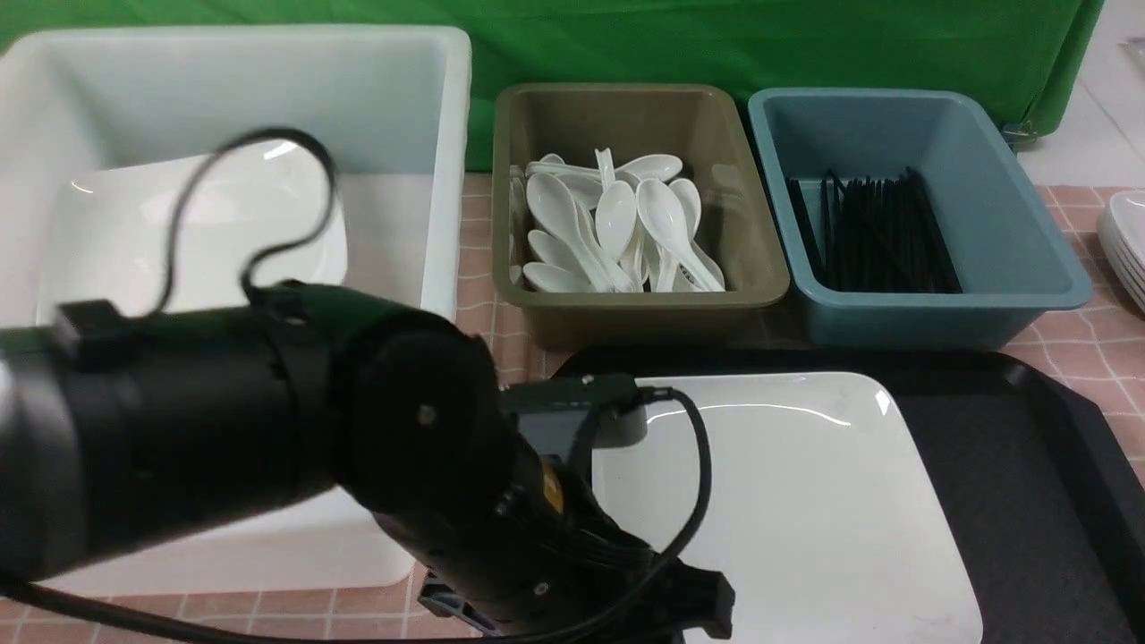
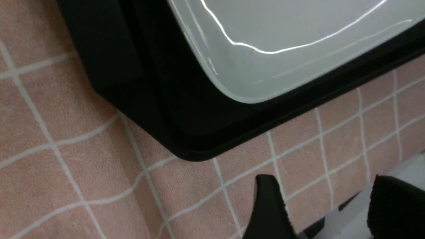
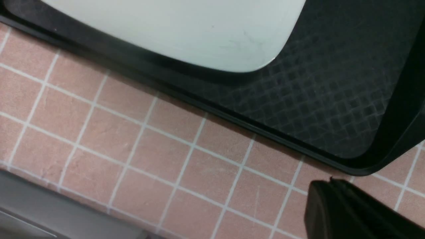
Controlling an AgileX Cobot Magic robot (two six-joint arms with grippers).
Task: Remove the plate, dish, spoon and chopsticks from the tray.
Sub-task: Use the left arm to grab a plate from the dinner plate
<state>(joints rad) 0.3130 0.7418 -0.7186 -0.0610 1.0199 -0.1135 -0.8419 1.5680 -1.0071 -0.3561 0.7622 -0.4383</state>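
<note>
The large white plate (image 1: pixel 787 501) lies on the black tray (image 1: pixel 1002 447), towards its left side. In the front view my left arm (image 1: pixel 402 447) crosses the foreground, its fingers hidden below the frame. The left wrist view shows my left gripper (image 2: pixel 322 179) open and empty over the pink checked cloth, just off the tray's corner (image 2: pixel 186 146), with the plate (image 2: pixel 282 33) beyond. My right gripper (image 3: pixel 323 187) is shut on nothing, above the cloth beside another tray corner (image 3: pixel 362 166). White spoons (image 1: pixel 617 224) fill the olive tub; black chopsticks (image 1: pixel 872 237) lie in the blue tub.
A big white tub (image 1: pixel 447 179) at the left holds another white plate (image 1: pixel 197 233). The olive tub (image 1: pixel 617 116) and blue tub (image 1: pixel 868 125) stand behind the tray. Stacked white dishes (image 1: pixel 1129 241) sit at the far right edge. A green backdrop closes the rear.
</note>
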